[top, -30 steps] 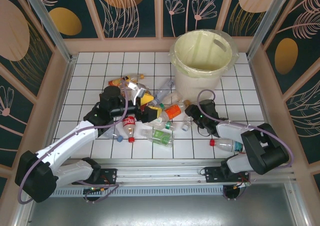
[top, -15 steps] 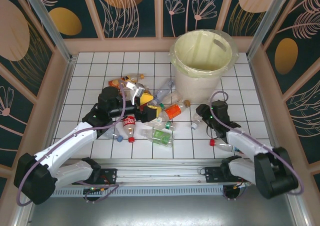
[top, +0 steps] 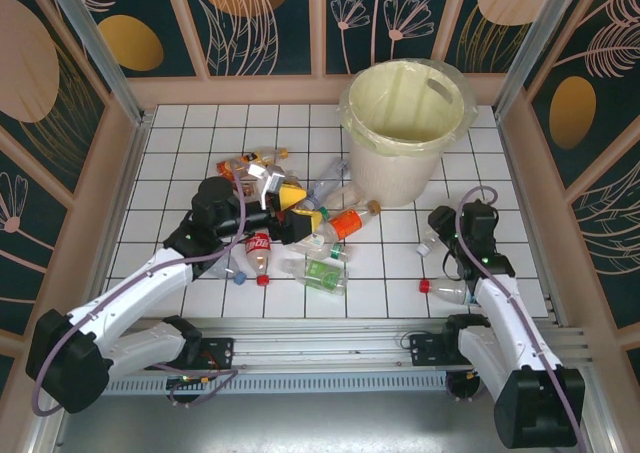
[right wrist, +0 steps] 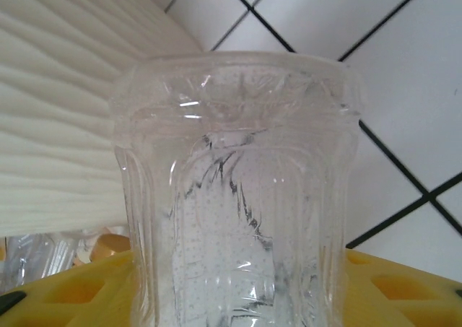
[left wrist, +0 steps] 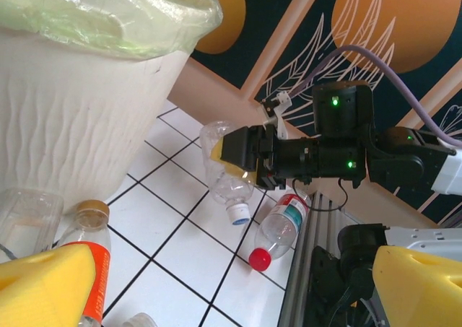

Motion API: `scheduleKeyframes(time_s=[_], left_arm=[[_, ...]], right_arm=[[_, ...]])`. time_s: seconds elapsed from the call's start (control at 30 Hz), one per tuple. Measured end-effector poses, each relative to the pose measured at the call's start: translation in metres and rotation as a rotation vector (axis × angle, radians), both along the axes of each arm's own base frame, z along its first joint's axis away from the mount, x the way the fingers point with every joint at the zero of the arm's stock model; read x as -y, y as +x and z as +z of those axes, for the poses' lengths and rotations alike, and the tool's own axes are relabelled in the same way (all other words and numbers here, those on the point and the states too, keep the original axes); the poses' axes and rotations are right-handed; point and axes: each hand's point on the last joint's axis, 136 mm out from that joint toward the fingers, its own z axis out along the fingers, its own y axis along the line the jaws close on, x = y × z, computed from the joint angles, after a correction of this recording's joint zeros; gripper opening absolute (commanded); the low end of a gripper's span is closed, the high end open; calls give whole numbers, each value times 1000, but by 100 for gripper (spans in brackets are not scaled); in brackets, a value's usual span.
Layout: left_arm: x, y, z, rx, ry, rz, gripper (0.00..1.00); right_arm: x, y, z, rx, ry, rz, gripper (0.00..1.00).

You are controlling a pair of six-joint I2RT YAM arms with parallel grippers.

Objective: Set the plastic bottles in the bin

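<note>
A clear bottle stands between the yellow fingers of my right gripper, which is shut on it to the right of the bin's base; its blue-rimmed cap end hangs down. The bin, a cream bucket with a yellowish bag, stands at the back right. Several plastic bottles lie piled mid-table, among them a Coca-Cola one and an orange-labelled one. My left gripper hovers open over the pile, yellow fingertips wide apart and empty.
A red-capped bottle lies by the front rail under the right arm. The bin wall is close to the left of the held bottle. Raised wooden walls ring the white tiled table.
My right arm has swung right, away from the pile, carrying the clear bottle to the tiles right of the bin. The left arm has barely shifted.
</note>
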Motion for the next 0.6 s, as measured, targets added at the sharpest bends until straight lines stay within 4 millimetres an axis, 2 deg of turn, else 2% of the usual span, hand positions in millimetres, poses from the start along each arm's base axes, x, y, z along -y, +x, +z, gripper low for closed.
scheduleKeyframes(time_s=[0.17,0.4,0.6], left_arm=[[-3,-4,9,23,-16,0,99],[-4,-6,17,39,-38,1,99],[-4,-6,23,47,-62,2,99]], right_arm=[[15,13,48,84,-65,-30,59],[22,30,135,267,-142,-29,59],[18,43,184,373,-165,-7,59]])
